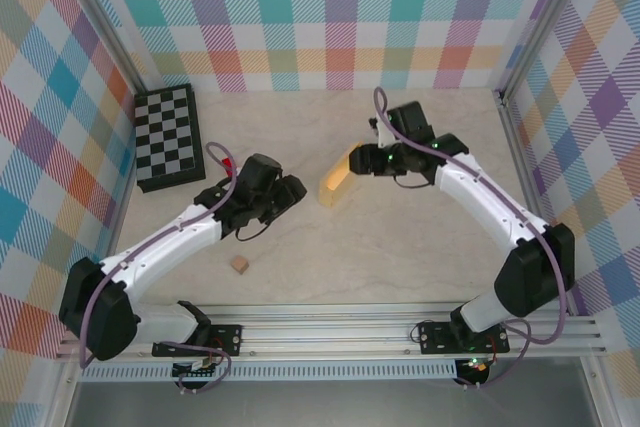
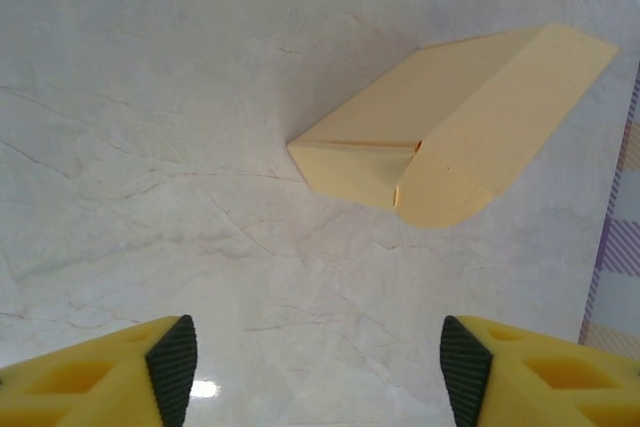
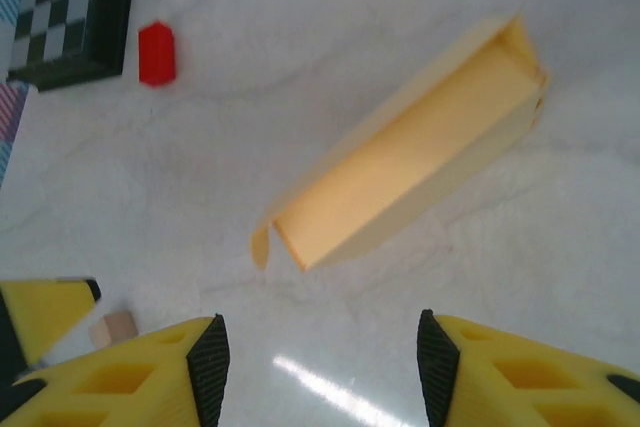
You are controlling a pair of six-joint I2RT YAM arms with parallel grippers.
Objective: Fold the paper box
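Seen from above, a checkerboard (image 1: 167,137) lies toward 10 o'clock on the pale surface (image 1: 420,237). In the right wrist view a small red block (image 3: 157,52) sits just beside the board's corner.

The left hand (image 1: 292,192) hangs just left of centre, at about 9 o'clock from the paper box (image 1: 338,179). Its jaws stand wide with nothing between them, and its own camera shows the black pads (image 2: 172,362) framing bare surface. A tan cube (image 1: 240,264) rests at roughly 7 o'clock from that hand, well apart from it.

The paper box lies near the middle of the surface, between the two hands. In both wrist views it is clear of the fingers. From above, its long axis runs from 7 o'clock to 1 o'clock.

In the left wrist view the axis runs from 8 o'clock to 2 o'clock, and the end with the tucked flaps points toward 8 o'clock. In the right wrist view the box reads as a long open trough with its hollow side facing up. It runs from 7 o'clock up to 1 o'clock, and a small flap curls off its 7 o'clock end.

The right hand (image 1: 370,158) sits at the box's 1 o'clock end. Its jaws are parted and empty, with the box lying ahead of them.
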